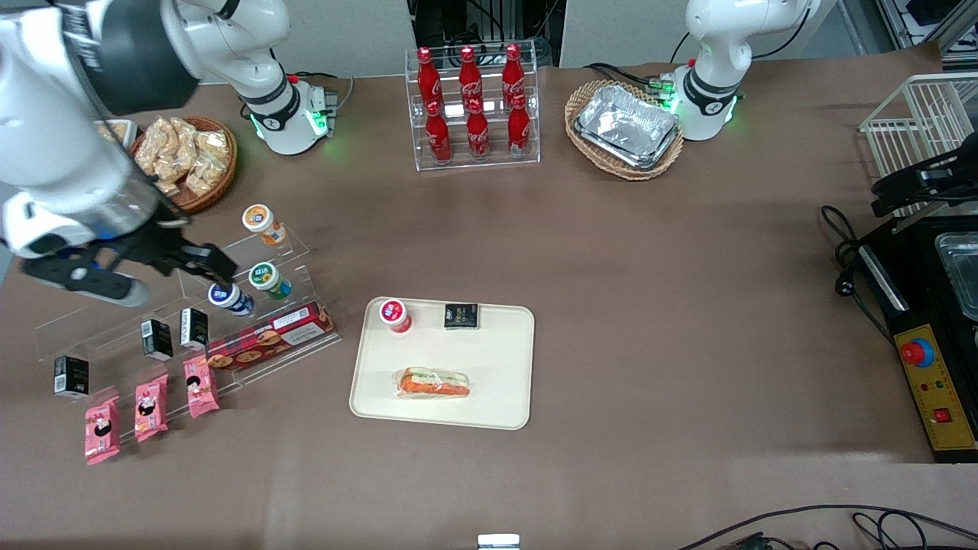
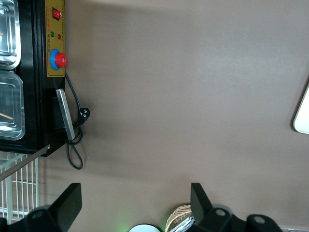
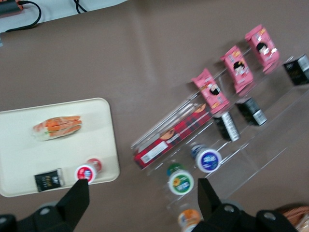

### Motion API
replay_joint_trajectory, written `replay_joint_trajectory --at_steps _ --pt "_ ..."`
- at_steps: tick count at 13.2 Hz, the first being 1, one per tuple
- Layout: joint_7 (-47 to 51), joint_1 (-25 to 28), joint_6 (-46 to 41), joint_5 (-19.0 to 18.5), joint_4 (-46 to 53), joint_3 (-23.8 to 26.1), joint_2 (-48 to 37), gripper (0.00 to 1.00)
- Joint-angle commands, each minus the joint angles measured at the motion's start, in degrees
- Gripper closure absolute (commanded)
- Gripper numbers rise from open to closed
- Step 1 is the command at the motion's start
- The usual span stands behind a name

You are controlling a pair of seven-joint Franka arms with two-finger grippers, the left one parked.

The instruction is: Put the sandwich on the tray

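Note:
The clear-wrapped sandwich (image 1: 432, 383) with orange-red and green filling lies on the cream-beige tray (image 1: 504, 374), in the part nearer the front camera. It also shows in the right wrist view (image 3: 58, 126) on the tray (image 3: 19, 150). My right gripper (image 1: 202, 267) is open and empty, raised above the clear acrylic snack rack toward the working arm's end of the table, well away from the tray. In the right wrist view the gripper (image 3: 142, 193) hangs high over the rack.
A red-lidded cup (image 1: 394, 314) and a small black packet (image 1: 461, 315) sit on the tray. The rack holds a long red biscuit box (image 1: 269, 336), lidded cups (image 1: 269, 279), black boxes and pink packets (image 1: 148, 408). Cola bottles (image 1: 474, 107), a snack basket (image 1: 187, 156) and foil trays (image 1: 626, 126) stand farther back.

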Motion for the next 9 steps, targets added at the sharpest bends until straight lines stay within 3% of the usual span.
replay_joint_trajectory --at_steps 1,4,9 --pt "-12.6 -5.73 -0.69 -1.11 -2.19 0.44 -2.98 0.0" --pt "-24.11 -8.56 -0.95 -0.32 -2.19 -3.58 -3.6 0.0" --pt "-24.59 -10.84 -1.04 0.99 -1.48 -4.4 -3.42 0.0"
